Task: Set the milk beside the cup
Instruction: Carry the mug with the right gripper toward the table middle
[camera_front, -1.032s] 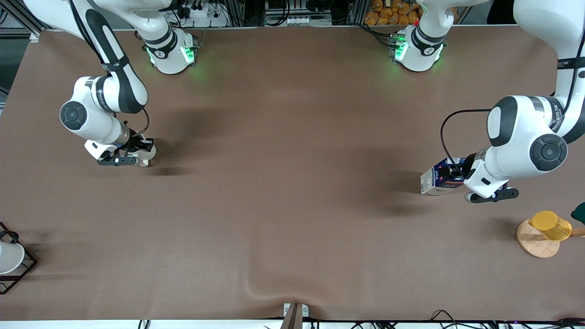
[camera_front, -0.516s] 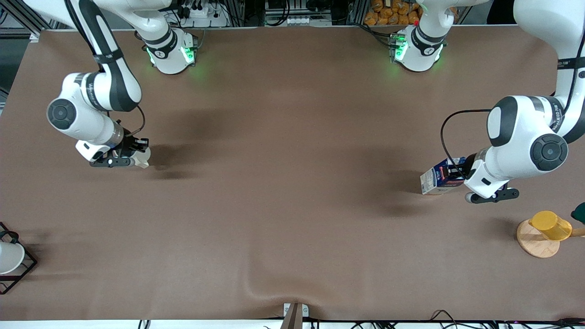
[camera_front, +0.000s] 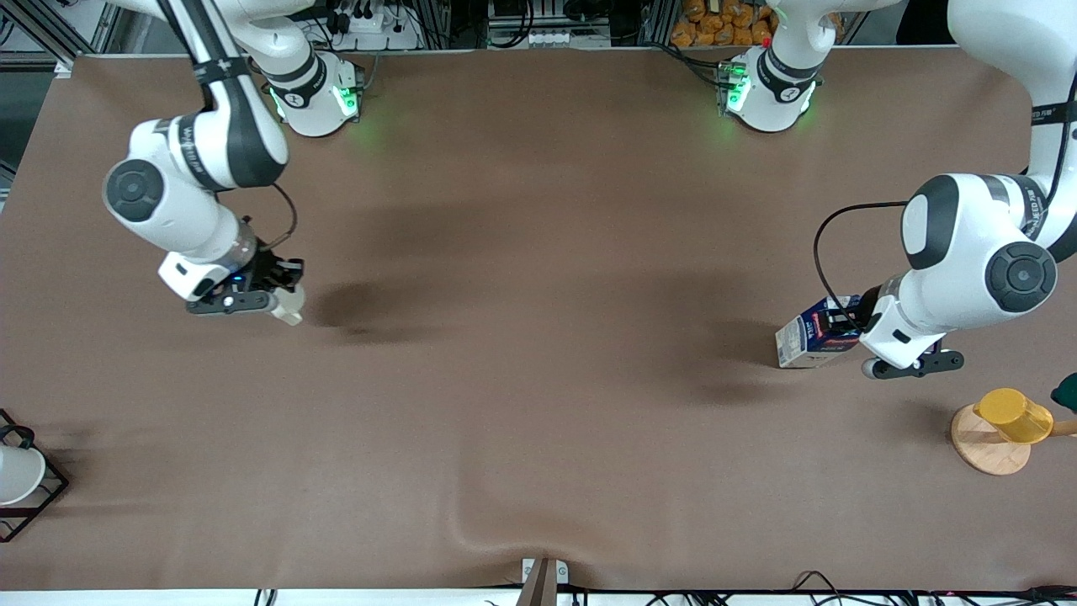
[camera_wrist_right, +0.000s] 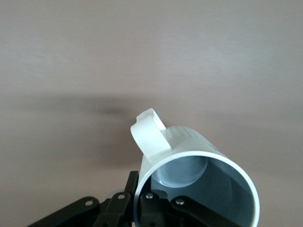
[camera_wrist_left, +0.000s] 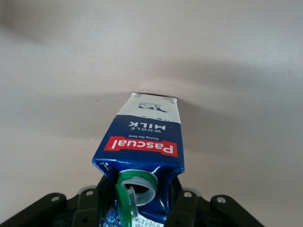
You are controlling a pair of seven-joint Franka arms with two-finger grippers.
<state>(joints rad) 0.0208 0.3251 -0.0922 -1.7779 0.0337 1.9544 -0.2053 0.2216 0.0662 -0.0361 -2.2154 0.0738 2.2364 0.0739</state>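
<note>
Cup (camera_front: 289,305) shifted toward still-distant milk (camera_front: 812,339), apparently aloft.

The milk (camera_front: 814,338) was held in the left pincer (camera_front: 846,324) over the worktop (camera_front: 538,252), toward the left arm's end. From the milk, the cup (camera_front: 289,304) hung well apart in the right pincer (camera_front: 273,290), toward the right arm's end.
</note>
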